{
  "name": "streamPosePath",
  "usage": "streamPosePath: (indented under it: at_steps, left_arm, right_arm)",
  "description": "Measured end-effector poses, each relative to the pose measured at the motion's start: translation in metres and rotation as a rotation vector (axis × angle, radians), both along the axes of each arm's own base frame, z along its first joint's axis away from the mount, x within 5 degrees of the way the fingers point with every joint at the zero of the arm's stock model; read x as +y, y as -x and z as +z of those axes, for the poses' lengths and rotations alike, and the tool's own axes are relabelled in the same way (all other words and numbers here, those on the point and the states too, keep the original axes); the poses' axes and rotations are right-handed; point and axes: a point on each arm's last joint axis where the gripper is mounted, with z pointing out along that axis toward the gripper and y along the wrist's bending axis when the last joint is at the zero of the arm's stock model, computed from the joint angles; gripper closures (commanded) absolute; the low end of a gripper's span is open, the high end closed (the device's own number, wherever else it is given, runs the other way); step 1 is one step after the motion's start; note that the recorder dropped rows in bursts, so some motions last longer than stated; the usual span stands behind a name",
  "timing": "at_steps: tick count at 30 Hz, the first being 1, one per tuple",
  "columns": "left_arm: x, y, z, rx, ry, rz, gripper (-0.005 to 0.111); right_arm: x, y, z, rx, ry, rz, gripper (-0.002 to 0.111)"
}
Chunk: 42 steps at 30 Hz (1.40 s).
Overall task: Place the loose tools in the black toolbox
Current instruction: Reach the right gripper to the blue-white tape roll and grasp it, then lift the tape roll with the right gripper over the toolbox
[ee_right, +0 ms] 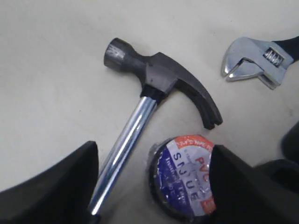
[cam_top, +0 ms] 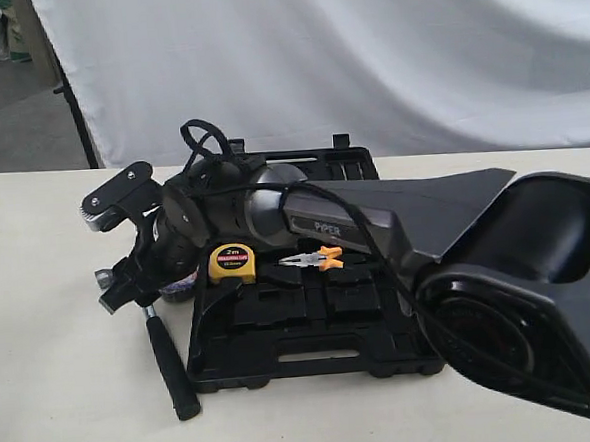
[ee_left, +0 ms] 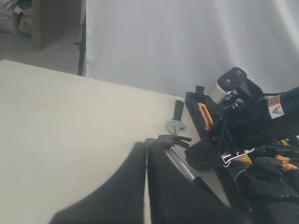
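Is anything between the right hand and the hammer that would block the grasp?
Nothing visible covers the hammer; its shaft lies bare between the fingers of the open right hand. The tape roll sits beside it by one finger and might get caught.

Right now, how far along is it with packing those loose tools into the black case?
Barely begun. Done: nothing of the job; the yellow tape measure and orange pliers sit in the open black toolbox. In hand: nothing gripped; the right fingers are open above the hammer and tape roll. To do: hammer, tape roll and wrench all lie on the table.
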Motion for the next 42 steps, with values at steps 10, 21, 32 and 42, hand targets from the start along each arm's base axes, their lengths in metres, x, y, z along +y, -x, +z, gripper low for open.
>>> streamPosePath:
  at_steps: [10,21,32,42]
  left_arm:
    - [0.0,0.0,0.0,0.0,0.0,0.0,0.106]
    - [0.0,0.0,0.0,0.0,0.0,0.0,0.106]
    - [0.0,0.0,0.0,0.0,0.0,0.0,0.106]
    - [0.0,0.0,0.0,0.0,0.0,0.0,0.106]
  right_arm:
    - [-0.009,-0.025,-0.016,0.027,-0.001,-0.083,0.044]
    - [-0.003,-0.018,-0.027,0.059,-0.002,-0.071,0.044]
    - [0.001,-0.004,-0.032,0.103,0.044,-0.05,0.083]
    - [-0.002,-0.002,-0.016,0.114,0.057,-0.05,0.109]
